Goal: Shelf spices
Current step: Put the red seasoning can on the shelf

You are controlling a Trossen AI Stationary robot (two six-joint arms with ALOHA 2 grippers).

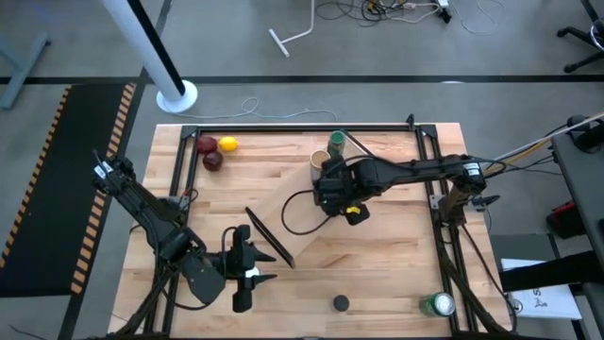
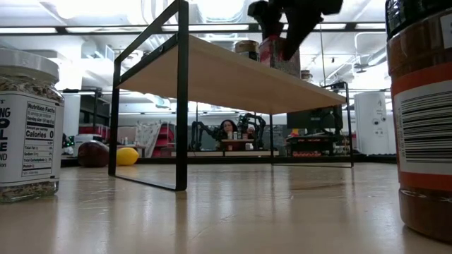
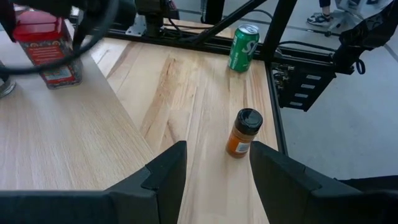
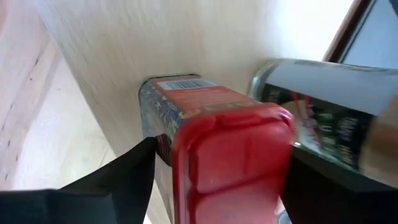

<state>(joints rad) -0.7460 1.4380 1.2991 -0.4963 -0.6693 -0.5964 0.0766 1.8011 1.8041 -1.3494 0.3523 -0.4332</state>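
Red and glossy, the squarish lidded spice box [image 4: 217, 155] stands on the pale long wood shelf [image 2: 233, 74], between the right gripper's open fingers. The left gripper [image 3: 214, 168], fingers apart, hangs over bare tabletop near the black-capped orange jar [image 3: 242, 132].

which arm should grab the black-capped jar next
Left, probably. The left gripper is open with the black-capped jar just ahead of it, while the right gripper is busy with the red box on the shelf.

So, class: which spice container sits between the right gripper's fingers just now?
The red box, standing on the shelf between the right gripper's open fingers. The black-capped jar stands alone on the table.
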